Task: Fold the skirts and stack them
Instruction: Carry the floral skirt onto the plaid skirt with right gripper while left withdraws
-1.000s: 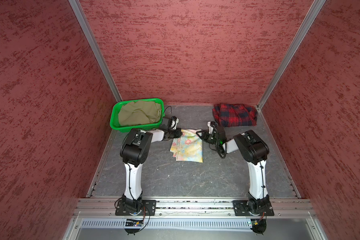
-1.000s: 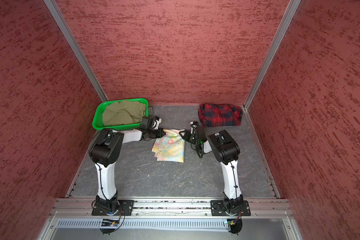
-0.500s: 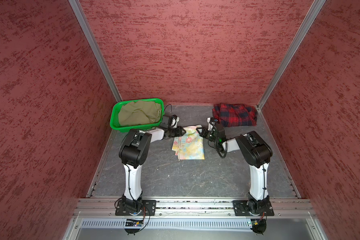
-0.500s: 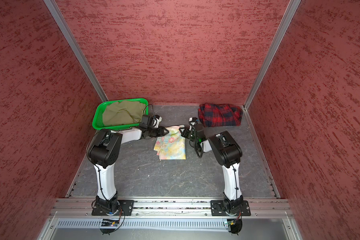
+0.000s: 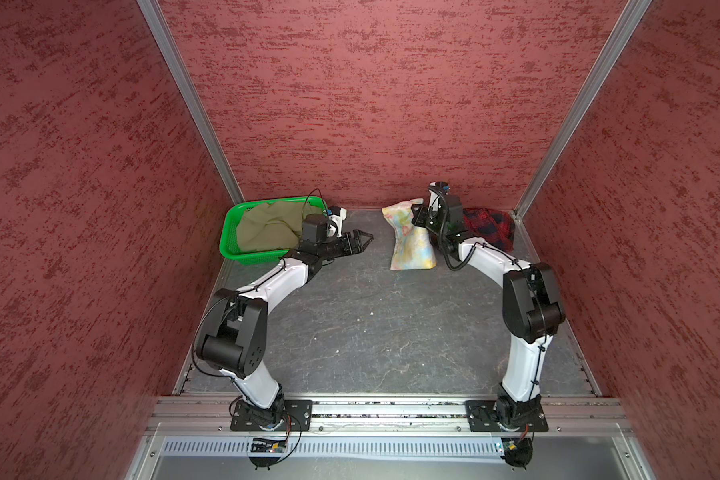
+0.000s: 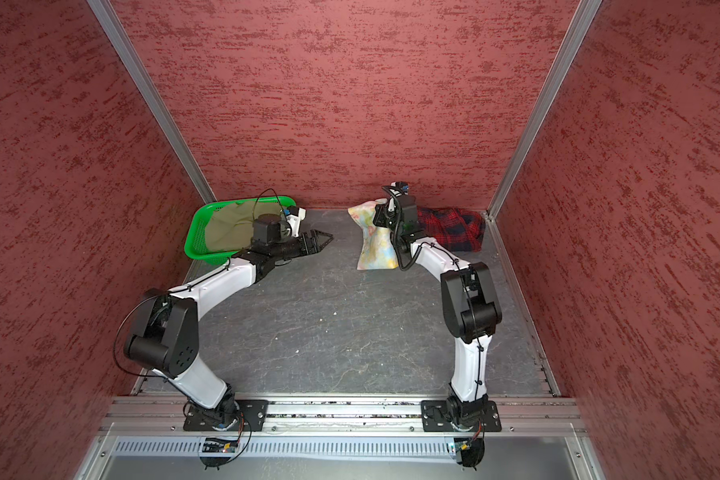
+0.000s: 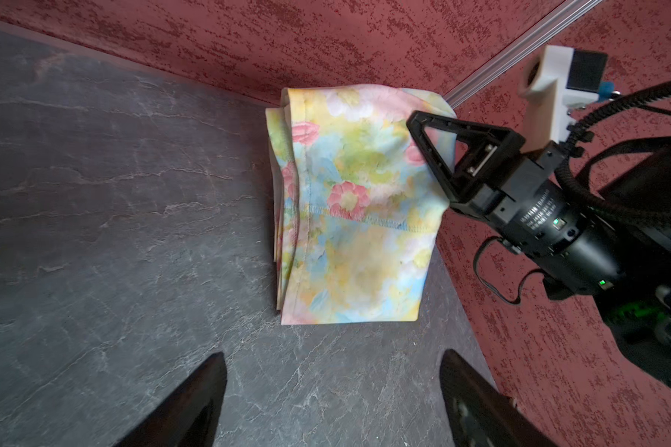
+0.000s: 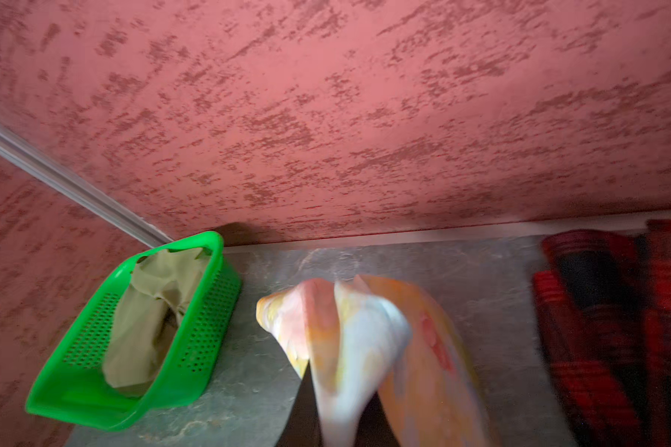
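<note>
While the floral skirt (image 5: 410, 243) hangs folded from the right hand (image 5: 417, 214), which is clamped on its upper edge, its lower hem reaches down to the bench (image 5: 371, 324). Whether the hem rests there or hangs just clear I cannot tell. The skirt is at the far side, right of centre, near the back wall (image 5: 371, 104). The left wrist view shows its layers stacked along one edge and a stitched seam across the middle (image 7: 357, 220). The right wrist view shows it bunched and blurred (image 8: 365, 340).

Just right of it the plaid skirt (image 5: 489, 228) lies folded in the far right corner, partly hidden behind the right arm in both top views. The khaki skirt (image 5: 267, 228) lies crumpled in the basket (image 5: 226, 235) at the far left.

The left hand (image 5: 364, 239) is raised well above the bench between the basket and the floral skirt. Its jaws are spread wide and hold nothing. It points at the floral skirt and is apart from it.
</note>
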